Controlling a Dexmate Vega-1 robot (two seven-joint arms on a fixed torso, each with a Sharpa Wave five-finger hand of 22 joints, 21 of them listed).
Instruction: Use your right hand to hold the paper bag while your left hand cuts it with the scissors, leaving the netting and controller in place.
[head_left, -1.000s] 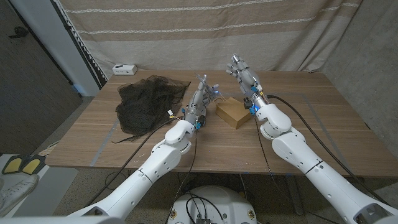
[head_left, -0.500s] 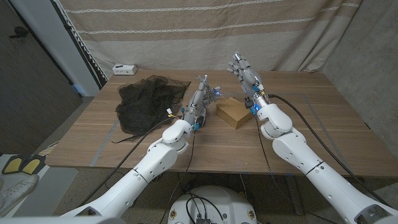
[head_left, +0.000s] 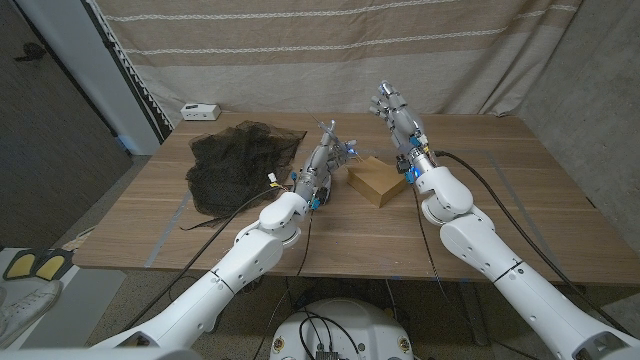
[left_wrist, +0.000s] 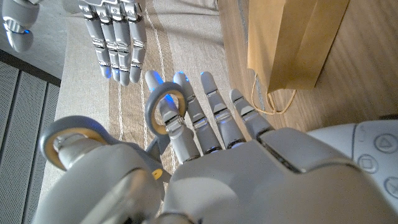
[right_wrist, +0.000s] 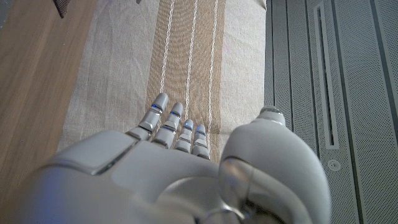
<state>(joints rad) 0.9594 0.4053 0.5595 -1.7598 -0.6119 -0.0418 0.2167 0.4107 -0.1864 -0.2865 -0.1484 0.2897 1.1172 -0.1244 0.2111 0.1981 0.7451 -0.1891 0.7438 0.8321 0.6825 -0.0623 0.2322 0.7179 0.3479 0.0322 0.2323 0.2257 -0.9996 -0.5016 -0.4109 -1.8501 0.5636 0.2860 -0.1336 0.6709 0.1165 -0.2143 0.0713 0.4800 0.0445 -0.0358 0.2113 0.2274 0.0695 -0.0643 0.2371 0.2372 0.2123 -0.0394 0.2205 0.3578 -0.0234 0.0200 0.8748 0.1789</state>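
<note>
The brown paper bag (head_left: 372, 181) lies on the table in front of both hands; its cord handle (left_wrist: 277, 103) shows in the left wrist view beside the bag (left_wrist: 298, 37). My left hand (head_left: 323, 158) holds the scissors (head_left: 340, 146) just left of the bag, fingers through the grey handle rings (left_wrist: 166, 103). My right hand (head_left: 396, 118) is raised in the air behind the bag with its fingers (left_wrist: 115, 38) straight and apart, touching nothing. The same hand (right_wrist: 174, 168) points toward the curtain. Black netting (head_left: 236, 164) is spread at the left, and a small white box (head_left: 200, 110) sits at the far left corner.
A striped curtain (head_left: 330, 50) hangs close behind the table's far edge. Cables (head_left: 480, 175) trail from the right arm over the bare wooden tabletop (head_left: 500, 190) on the right side. A dark panel (head_left: 60, 110) stands off the table's left.
My right hand has drifted slightly up and to the right, staying open above the bag. The left hand with the scissors has barely moved.
</note>
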